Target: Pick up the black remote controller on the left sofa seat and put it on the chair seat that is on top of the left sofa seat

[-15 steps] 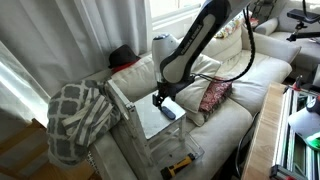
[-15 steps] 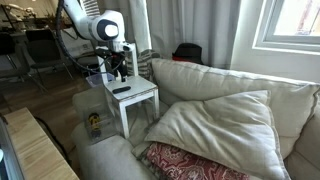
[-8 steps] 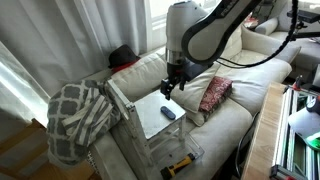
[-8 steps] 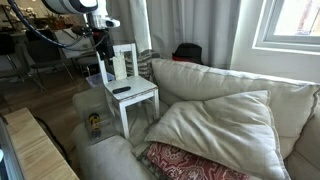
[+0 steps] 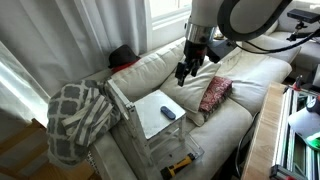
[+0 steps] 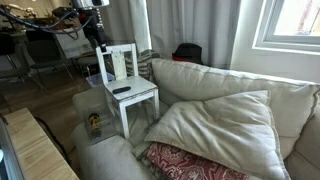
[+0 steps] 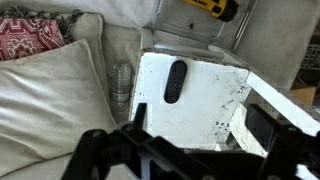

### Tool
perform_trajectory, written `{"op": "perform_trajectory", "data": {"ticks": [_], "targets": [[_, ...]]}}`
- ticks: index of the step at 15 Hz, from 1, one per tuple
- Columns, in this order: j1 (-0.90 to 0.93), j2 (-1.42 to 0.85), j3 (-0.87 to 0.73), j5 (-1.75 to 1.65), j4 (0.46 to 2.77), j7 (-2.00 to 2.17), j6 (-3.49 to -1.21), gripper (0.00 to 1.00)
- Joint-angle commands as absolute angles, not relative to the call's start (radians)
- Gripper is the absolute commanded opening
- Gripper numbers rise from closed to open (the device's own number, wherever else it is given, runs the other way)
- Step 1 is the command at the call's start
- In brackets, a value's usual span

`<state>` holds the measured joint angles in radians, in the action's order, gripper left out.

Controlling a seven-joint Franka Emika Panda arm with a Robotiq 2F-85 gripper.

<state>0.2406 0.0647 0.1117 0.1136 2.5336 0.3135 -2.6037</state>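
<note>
Wrist view: black remote controller [image 7: 175, 81] flat on chair seat [image 7: 215, 100], 11 o'clock from gripper [image 7: 200, 120], long axis 12-to-6 o'clock; jaws wide, empty. Placement apparently done.

Colours logged. We read the black remote controller [image 7: 174, 81] as glossy black with a faint bluish sheen. The chair seat [image 7: 205, 110] is plain white with a few small dark marks, and the chair frame [image 6: 119, 62] is white. The sofa [image 5: 245, 75] is uniform cream-beige with no pattern. The throw pillow [image 7: 30, 35] is red with a pale ornamental print. The blanket [image 5: 78, 115] has a grey-and-white lattice pattern. The tool [image 7: 212, 8] is yellow with black. The gripper [image 5: 183, 72] is black.
</note>
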Motion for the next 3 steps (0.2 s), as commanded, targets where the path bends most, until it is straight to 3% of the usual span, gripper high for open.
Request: {"op": "perform_trajectory", "data": {"ticks": [1,3], "targets": [[0.213,0.068,0.139,0.118,2.537,0.309,-2.601,1.0],[0.213,0.068,0.139,0.118,2.539,0.309,-2.601,1.0]]}}
